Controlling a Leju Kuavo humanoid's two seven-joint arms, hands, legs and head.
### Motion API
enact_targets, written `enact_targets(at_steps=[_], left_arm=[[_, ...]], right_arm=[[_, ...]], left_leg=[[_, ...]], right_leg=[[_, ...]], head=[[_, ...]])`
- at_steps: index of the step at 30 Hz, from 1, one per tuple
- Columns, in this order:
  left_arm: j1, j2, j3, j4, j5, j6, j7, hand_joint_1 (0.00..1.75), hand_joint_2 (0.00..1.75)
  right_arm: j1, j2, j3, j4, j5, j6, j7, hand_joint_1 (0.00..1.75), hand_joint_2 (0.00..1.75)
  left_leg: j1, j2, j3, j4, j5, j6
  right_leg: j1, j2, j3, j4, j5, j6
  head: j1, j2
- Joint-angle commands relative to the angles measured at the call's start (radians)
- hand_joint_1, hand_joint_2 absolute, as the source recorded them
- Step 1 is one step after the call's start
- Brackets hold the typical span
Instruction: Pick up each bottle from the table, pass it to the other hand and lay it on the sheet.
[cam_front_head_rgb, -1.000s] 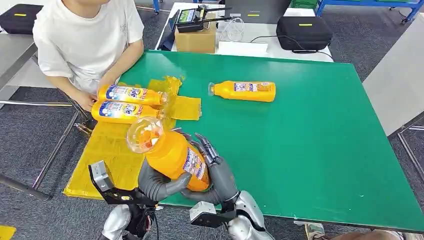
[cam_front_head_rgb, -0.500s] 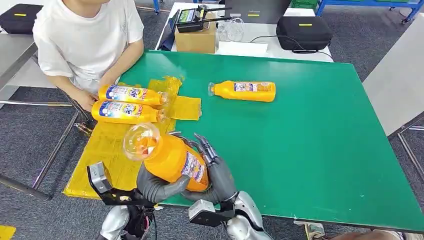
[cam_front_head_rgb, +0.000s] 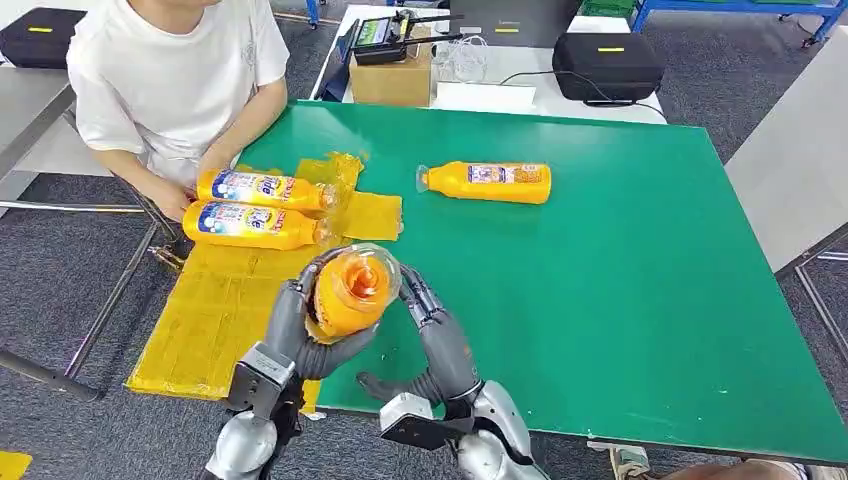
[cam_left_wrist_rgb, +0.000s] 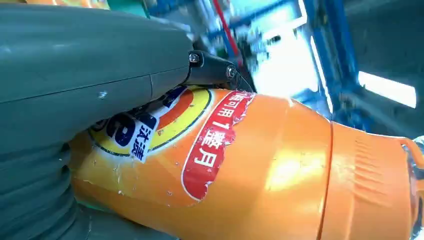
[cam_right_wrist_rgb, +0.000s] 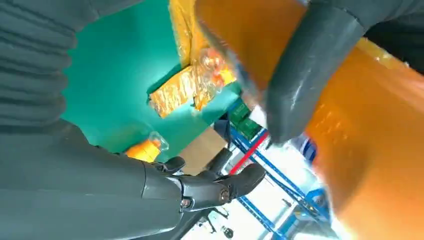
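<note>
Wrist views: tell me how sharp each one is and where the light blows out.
Left wrist view: the held bottle and its label print are sharp, while the background is blurred and washes out to white at a bright patch. Right wrist view: the bottle's orange side is soft and smeared, the left hand's thumb across it is fairly crisp, and the background blows out to white near the blue frames.

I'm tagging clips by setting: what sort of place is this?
Probably a lab or workshop test area: a green-topped table on grey carpet, black equipment cases behind it, a cardboard box carrying an antennaed electronic device, and blue metal racking.
</note>
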Motion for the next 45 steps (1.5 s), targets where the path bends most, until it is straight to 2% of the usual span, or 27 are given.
enact_targets(at_steps=[1,3,5,13,16,18,24,32,40,44,45], left_arm=[[-0.05,0.004,0.045,0.035,0.083,-0.026,0.006,1.75,1.75],[-0.044,0.009,0.041,0.028,0.096,-0.026,0.001,1.75,1.75],[-0.054,0.027,0.036,0.046,-0.038,0.073,0.018,1.75,1.75],[-0.059,0.029,0.041,0.055,-0.036,0.074,0.022,1.75,1.75],[-0.101,0.099,0.034,0.198,-0.564,0.269,0.186,1.75,1.75],[-0.127,0.135,0.07,0.339,-0.671,0.243,0.248,1.75,1.75],[-0.167,0.203,0.134,0.569,-0.802,0.123,0.355,1.75,1.75],[-0.166,0.217,0.268,0.667,-0.819,0.079,0.378,1.75,1.75],[-0.162,0.223,0.258,0.665,-0.842,0.058,0.372,1.75,1.75],[-0.149,0.236,0.221,0.652,-0.821,-0.034,0.353,1.75,1.75],[-0.146,0.235,0.219,0.649,-0.79,-0.064,0.332,1.26,1.75]], right_arm=[[-0.01,-0.014,-0.013,0.032,-0.041,-0.029,-0.018,0.0,0.0],[-0.005,-0.009,-0.037,0.05,-0.081,-0.02,-0.032,0.0,0.0],[-0.002,-0.003,-0.053,0.059,-0.099,-0.006,-0.04,0.0,0.0],[-0.002,-0.003,-0.055,0.059,-0.1,-0.004,-0.041,0.0,0.0],[0.016,0.011,-0.083,0.034,-0.138,0.022,-0.041,0.0,0.0],[0.027,0.019,-0.102,0.019,-0.16,0.046,-0.033,0.0,0.0],[0.07,0.033,-0.132,-0.019,-0.199,0.085,-0.034,0.0,0.0],[0.123,0.039,-0.135,-0.069,-0.249,0.077,-0.053,0.0,0.0],[0.117,0.037,-0.134,-0.068,-0.259,0.08,-0.052,0.0,0.0],[0.106,0.037,-0.142,-0.041,-0.273,0.085,-0.056,0.0,0.0],[0.102,0.037,-0.144,-0.034,-0.276,0.084,-0.059,0.0,0.0]], left_leg=[[0.0,-0.002,0.001,-0.001,0.0,0.002],[0.0,-0.002,0.001,-0.001,0.0,0.002],[0.0,-0.002,0.001,-0.001,0.001,0.002],[0.0,-0.001,0.001,-0.001,0.0,0.002],[0.0,-0.003,0.002,-0.002,0.001,0.003],[0.001,-0.005,0.004,-0.005,0.002,0.005],[0.0,0.001,0.003,-0.003,0.001,0.002],[0.001,0.0,0.003,-0.003,0.0,0.003],[0.0,0.002,0.003,-0.002,0.001,0.001],[0.001,0.002,0.003,-0.003,0.002,0.001],[0.0,0.001,0.004,-0.003,0.002,0.0]], right_leg=[[0.001,-0.001,0.001,-0.001,0.0,-0.003],[0.001,-0.001,0.001,-0.002,0.0,-0.003],[0.001,-0.002,0.002,-0.002,0.0,-0.003],[0.0,-0.001,0.001,-0.001,0.0,-0.003],[0.001,-0.002,0.003,-0.003,0.0,-0.004],[0.003,-0.004,0.006,-0.006,0.002,-0.008],[0.001,0.001,0.002,-0.002,0.001,-0.005],[0.002,-0.001,0.003,-0.003,0.0,-0.005],[0.001,0.001,0.002,0.0,0.001,-0.004],[0.001,0.001,0.003,0.0,0.001,-0.005],[0.0,0.001,0.003,0.001,0.0,-0.004]], head=[[0.0,0.0],[0.0,0.0],[0.0,0.0],[0.0,0.0],[0.0,0.0],[0.0,0.0],[-0.001,0.0],[0.0,0.0],[0.0,0.0],[0.0,0.0],[0.0,0.0]])
